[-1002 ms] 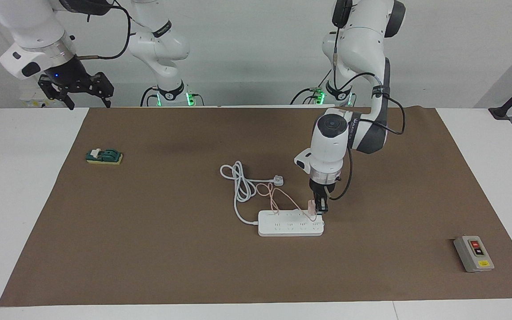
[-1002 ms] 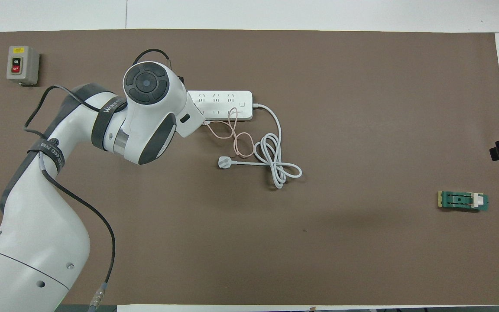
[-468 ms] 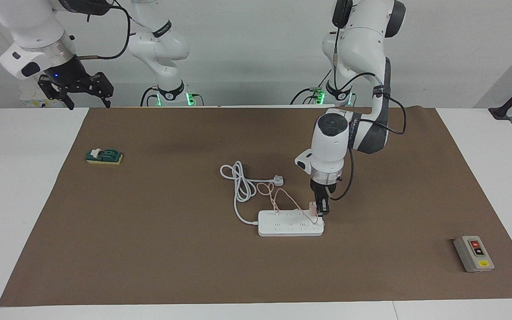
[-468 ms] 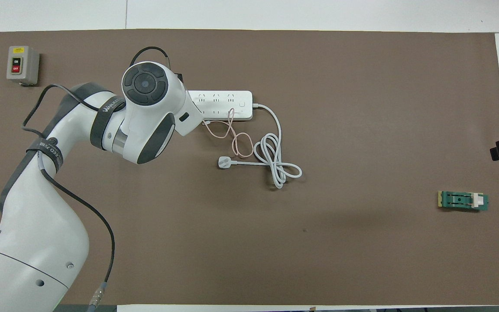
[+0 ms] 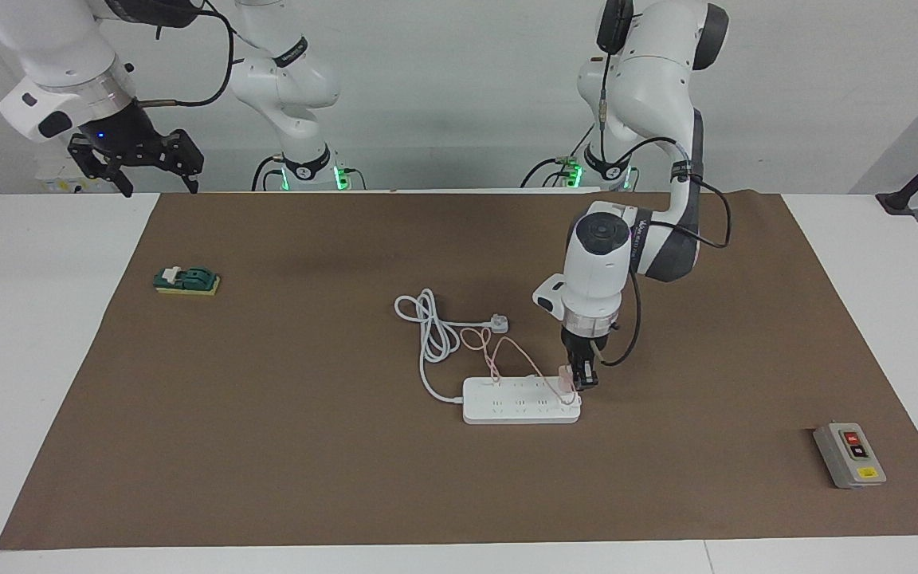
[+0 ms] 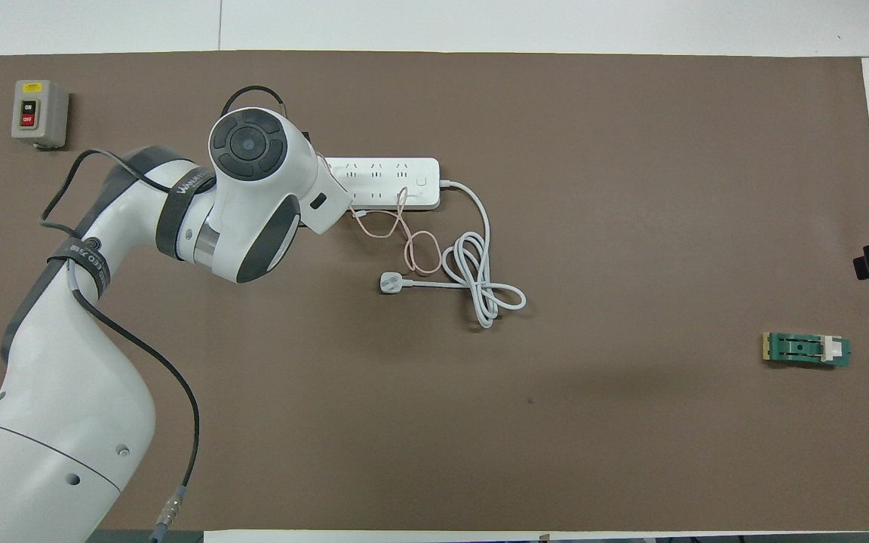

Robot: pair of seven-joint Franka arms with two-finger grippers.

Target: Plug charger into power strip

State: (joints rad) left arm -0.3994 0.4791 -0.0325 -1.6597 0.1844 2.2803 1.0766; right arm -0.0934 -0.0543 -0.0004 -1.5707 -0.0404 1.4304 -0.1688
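My left gripper (image 5: 582,381) is clamped on the charger (image 5: 564,375), pointing straight down over the end of the power strip (image 5: 521,401) that lies toward my left arm's end of the table. The charger sits right at the strip's top face there; can't tell whether the pins are seated. Its thin pink cable (image 6: 404,234) loops from under my wrist across the strip toward the white plug (image 6: 390,283), which lies on the brown mat (image 5: 307,446) nearer my bases than the strip, next to the coiled white cord (image 6: 480,279). My right gripper (image 5: 140,163) waits with fingers apart, up over the table edge at my right arm's end; the green block (image 5: 186,281) lies on the mat below it. A grey switch box (image 5: 849,454) sits well away from the left gripper, near the mat's corner.
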